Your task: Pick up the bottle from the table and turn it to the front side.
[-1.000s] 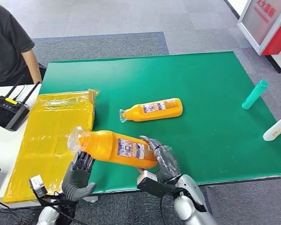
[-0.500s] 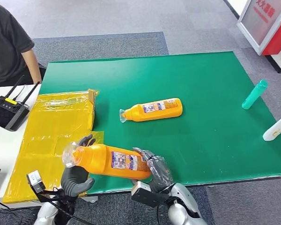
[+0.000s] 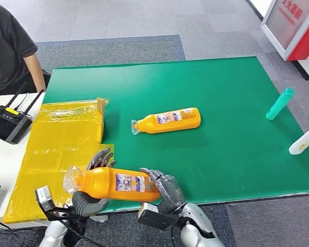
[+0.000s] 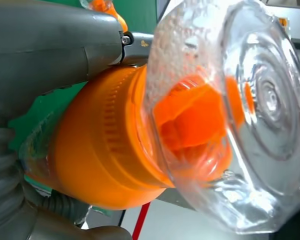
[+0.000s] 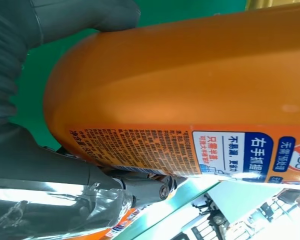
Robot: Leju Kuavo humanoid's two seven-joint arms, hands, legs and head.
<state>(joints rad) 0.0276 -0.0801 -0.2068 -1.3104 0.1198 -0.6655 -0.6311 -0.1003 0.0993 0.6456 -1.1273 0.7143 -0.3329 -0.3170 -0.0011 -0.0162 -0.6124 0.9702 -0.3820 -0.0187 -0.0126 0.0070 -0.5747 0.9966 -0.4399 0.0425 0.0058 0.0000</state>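
Held orange bottle (image 3: 112, 183) lying level over the worktop's (image 3: 230, 149) near edge, lower and nearer the body than a second ago. Right robot hand (image 3: 165, 189) gripping the base; left robot hand (image 3: 91, 184) cupping under the capped neck, fingers now reaching up behind it. Label facing up: probably mid-turn, handover under way.

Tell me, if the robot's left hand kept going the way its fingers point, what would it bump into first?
Probably the yellow bag. The left hand cradles the orange bottle near its neck, fingers pointing away from the robot toward that bag on the table. Depth is hard to judge.
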